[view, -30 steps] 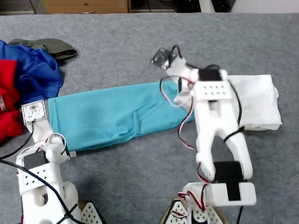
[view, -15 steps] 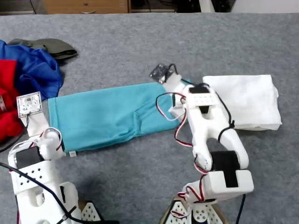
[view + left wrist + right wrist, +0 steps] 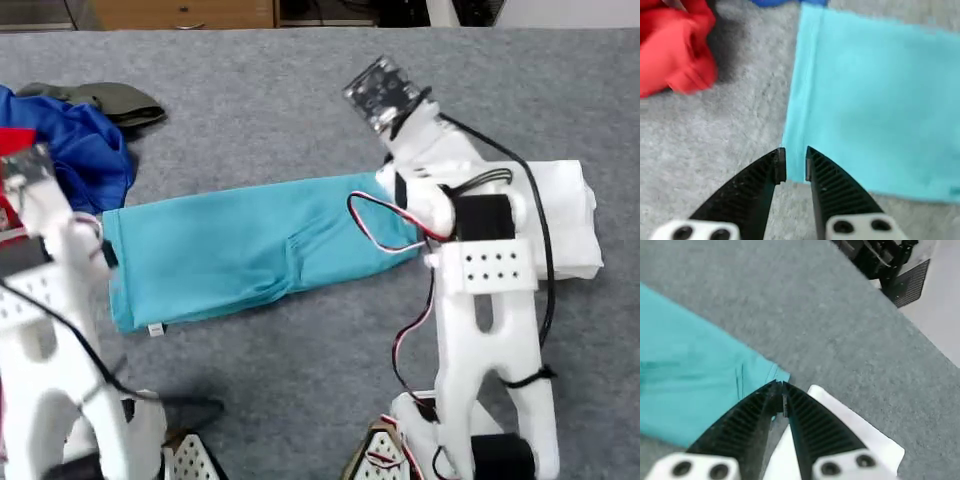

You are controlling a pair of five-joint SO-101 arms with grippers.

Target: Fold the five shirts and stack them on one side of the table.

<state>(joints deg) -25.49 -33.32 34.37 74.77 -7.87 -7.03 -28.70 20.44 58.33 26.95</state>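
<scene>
Left wrist view, left pincer (image 3: 795, 162) ajar over teal shirt (image 3: 880, 100); right pincer (image 3: 783, 395) closed, empty

The high view looks down over the grey tabletop (image 3: 250, 380). Both wrist views look closely past black fingers (image 3: 760, 177) onto the same turquoise cloth shirt (image 3: 240, 250).

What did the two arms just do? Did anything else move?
Both arms rose: the left gripper now hangs over one end of the teal shirt, the right gripper over the other end, jaws shut. The teal shirt and the folded white shirt stayed put.
</scene>
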